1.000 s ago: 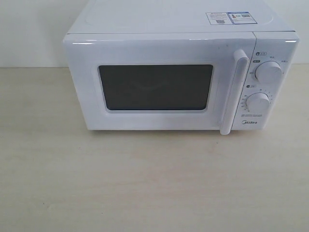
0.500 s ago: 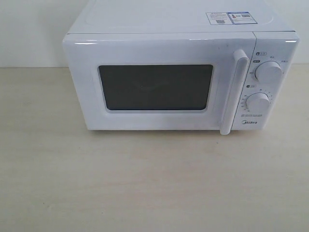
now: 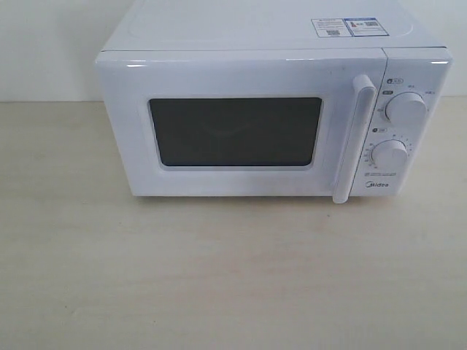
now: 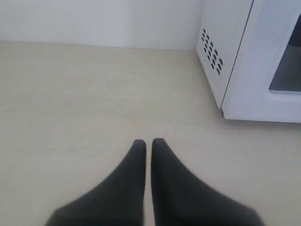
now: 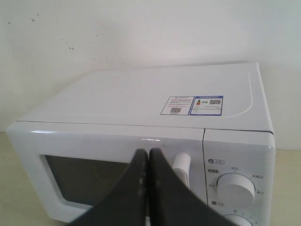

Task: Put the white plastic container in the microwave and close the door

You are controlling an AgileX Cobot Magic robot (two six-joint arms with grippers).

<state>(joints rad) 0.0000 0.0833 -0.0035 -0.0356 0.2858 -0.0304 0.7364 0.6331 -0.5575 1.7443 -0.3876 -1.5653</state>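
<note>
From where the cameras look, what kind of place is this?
Probably a test bench set up as a kitchen counter: a white microwave, its door shut, stands on a pale wood-grain table against a plain white wall.

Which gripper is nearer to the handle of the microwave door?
Right. The right gripper faces the microwave's front, the handle just past its tips. The left gripper hangs over the table, off the vented side wall.
</note>
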